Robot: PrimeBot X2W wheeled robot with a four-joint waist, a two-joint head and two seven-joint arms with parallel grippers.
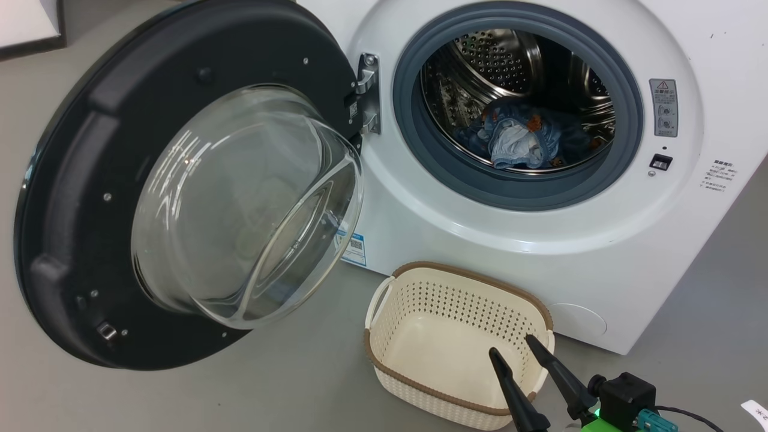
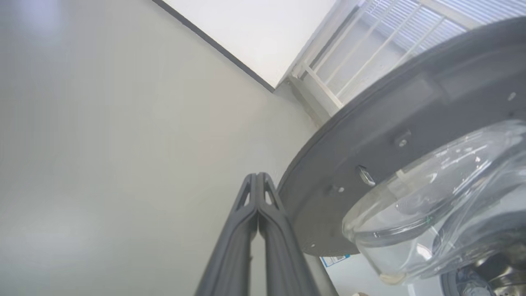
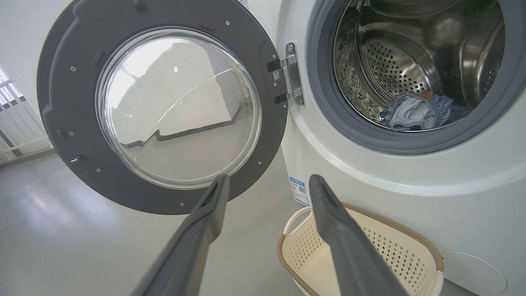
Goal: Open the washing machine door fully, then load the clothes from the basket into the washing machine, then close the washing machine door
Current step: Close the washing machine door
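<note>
The washing machine [image 1: 540,252] stands with its door [image 1: 90,180] swung wide to the left, glass bowl facing out. The clothes [image 1: 522,141], light blue with orange figures, lie inside the steel drum; the right wrist view shows the clothes [image 3: 415,113] there too. The cream basket [image 1: 444,336] sits on the floor below the opening with nothing in it. My right gripper [image 1: 511,347] is open above the basket's near right corner, nothing between its fingers. My left gripper [image 2: 257,176] is shut on nothing, its tips just left of the door's [image 2: 370,135] dark rim.
Grey floor [image 1: 288,384] spreads around the basket and under the door. A white wall with a dark skirting [image 2: 213,41] and a white railing [image 2: 328,82] lie beyond the door. A white paper scrap [image 1: 757,413] lies at the far right on the floor.
</note>
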